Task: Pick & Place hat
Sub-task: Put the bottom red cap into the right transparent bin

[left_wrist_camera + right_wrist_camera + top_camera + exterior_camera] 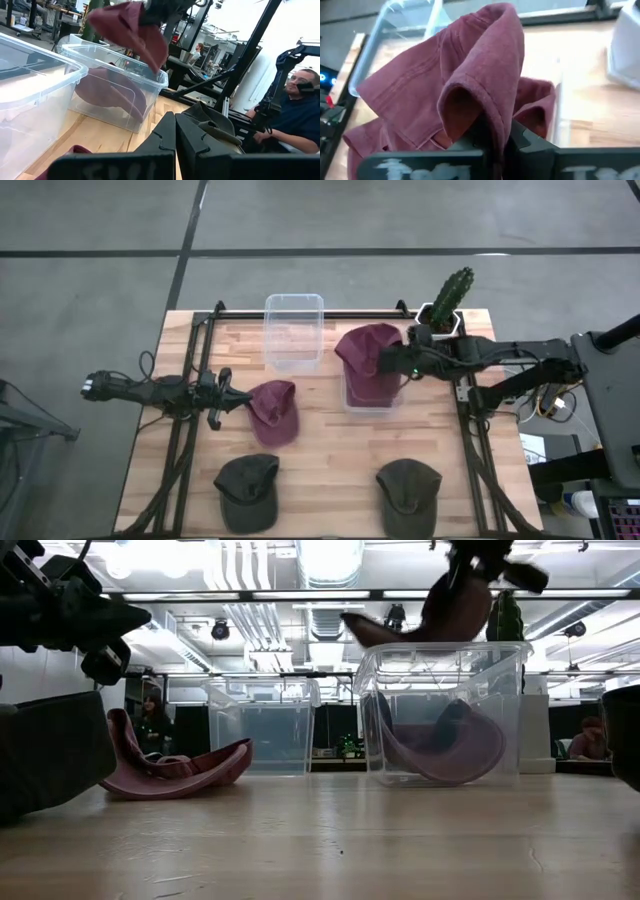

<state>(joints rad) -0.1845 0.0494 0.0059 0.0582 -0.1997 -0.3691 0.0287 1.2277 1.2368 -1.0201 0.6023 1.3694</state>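
Observation:
My right gripper (392, 363) is shut on a maroon hat (362, 348) and holds it over a clear bin (372, 402). A second maroon hat (440, 745) lies inside that bin. A third maroon hat (273, 411) lies flat on the table, just right of my left gripper (226, 396). That gripper is shut, touches nothing and hovers above the table (100, 630). Two dark green hats (247, 490) (408, 488) rest near the table's near edge. My right gripper pinches a fold of the maroon hat's cloth (490, 117) between its two fingers, coming slanted down from the table's right. Several layers bunch there. The hat is lifted clear above the bin (440, 610) and droops beyond the fingers toward the left.
An empty clear bin (294, 330) stands at the far edge, left of the filled one. A potted cactus (450, 300) sits at the far right corner beside my right arm. Black frame rails run along both sides. A person (300, 100) sits beyond the table.

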